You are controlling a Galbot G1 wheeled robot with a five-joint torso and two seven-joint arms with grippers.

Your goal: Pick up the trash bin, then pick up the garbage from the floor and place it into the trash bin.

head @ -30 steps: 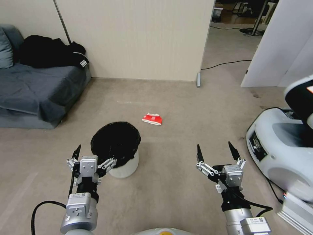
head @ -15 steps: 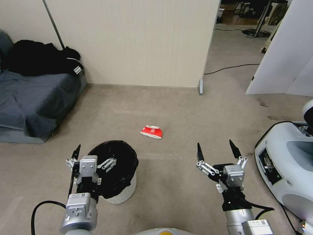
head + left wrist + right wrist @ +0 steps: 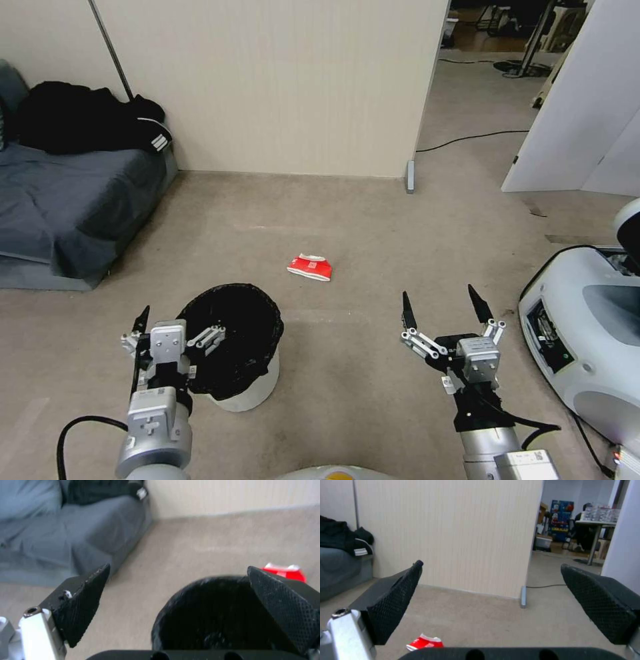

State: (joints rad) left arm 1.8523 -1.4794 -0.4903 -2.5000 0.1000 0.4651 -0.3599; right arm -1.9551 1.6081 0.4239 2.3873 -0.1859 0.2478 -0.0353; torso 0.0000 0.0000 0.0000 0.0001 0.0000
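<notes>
I am lining up the left gripper (image 3: 177,322) on the small round white plastic trash bin lined with a crinkly black bag (image 3: 235,347), because the bin has to be in hand before any litter can go into it. The bin is standing upright on the beige carpet (image 3: 347,227), just ahead of my left arm, and I am holding the gripper spread wide so that one finger is hanging over the bin's dark mouth while the other is sitting outside its left rim; in the left wrist view the rim (image 3: 186,592) is passing between the two black textured fingertips (image 3: 86,597), which is the straddle I judge a rim pinch needs. The fingers are released and grasping nothing, and I cannot tell whether they are touching the bag. I am keeping the right gripper (image 3: 441,307) parked, off to the right of the bin and above bare carpet, its fingers also spread and empty, since I judge it will be the free one for collecting. The garbage I can see is a flattened red-and-white packet (image 3: 310,267), lying on the carpet beyond the bin and between the two arms, well apart from both grippers. A grey sofa (image 3: 73,200) with a black jacket (image 3: 87,123) is sitting against the wall on my left, clear of the work.
</notes>
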